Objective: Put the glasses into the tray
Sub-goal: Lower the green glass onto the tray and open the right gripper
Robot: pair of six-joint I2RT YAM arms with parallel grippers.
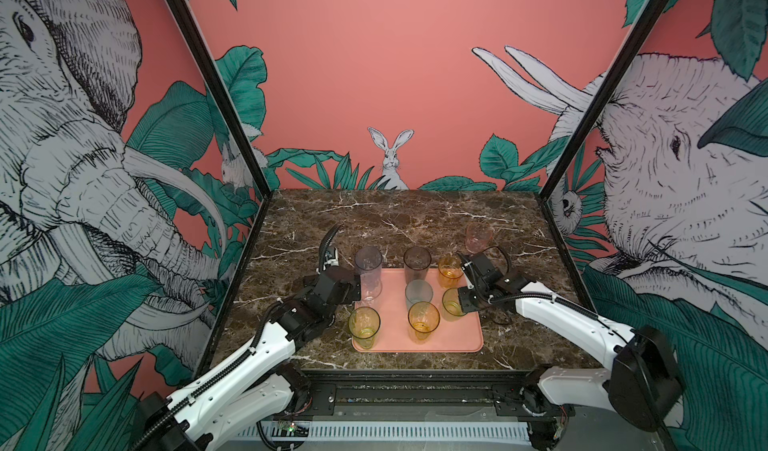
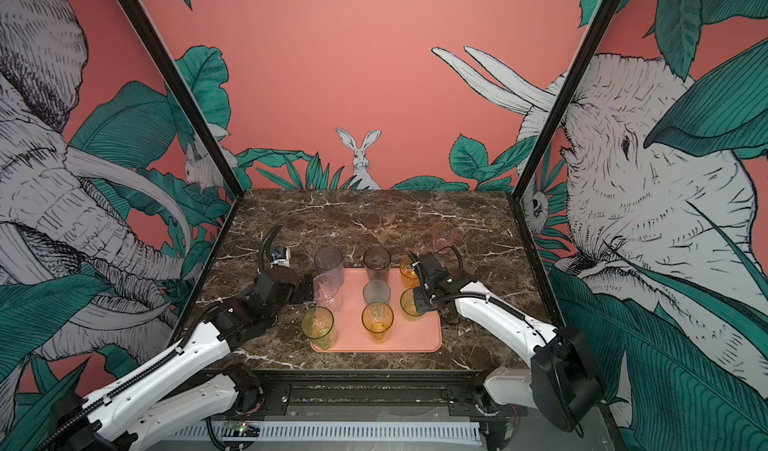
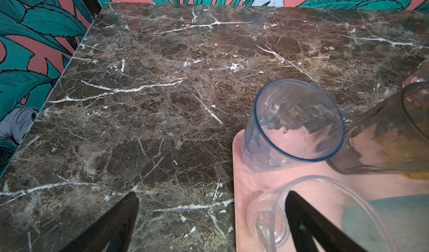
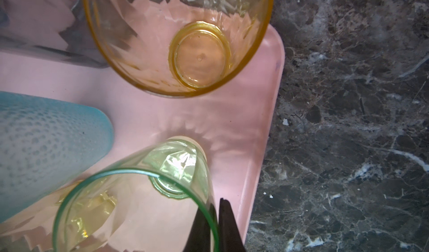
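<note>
Nine see-through tumblers are counted, several with faceted walls, some sharing a tint. Eight are seen upright on the tray (image 1: pixel 451 342), a flat salmon-pink rounded rectangle with a low rim, laid on the brown marble table (image 1: pixel 374 216).

Along the tray's far edge, the tall grey-violet tumbler (image 1: pixel 368 259), the tall smoky brown tumbler (image 1: pixel 417 261) and the short amber tumbler (image 1: pixel 450 271) are lined up. The tall clear tumbler (image 1: pixel 371 289) is set just in front of the grey-violet one. The short frosted blue-grey tumbler (image 1: pixel 419 293), dotted in texture, is placed near the middle. Toward the near side, the tall yellow-green tumbler (image 1: pixel 364 327) and the tall amber tumbler (image 1: pixel 423 322) are found. The short yellow-green tumbler (image 4: pixel 176 160) is seen at the tray's right edge. The ninth, the pink tumbler (image 1: pixel 479 237), is seen standing on the marble beyond the tray's far right corner.

The right gripper (image 4: pixel 218 209) is pinched tight on the short yellow-green tumbler's wall at the rim, one finger inside and one outside. The left gripper (image 3: pixel 213 194) is spread to its widest and nothing is held. One finger (image 3: pixel 111 225) is seen over the marble and the other over the clear tumbler's mouth, and contact cannot be told.

One tray and two grippers are counted.
</note>
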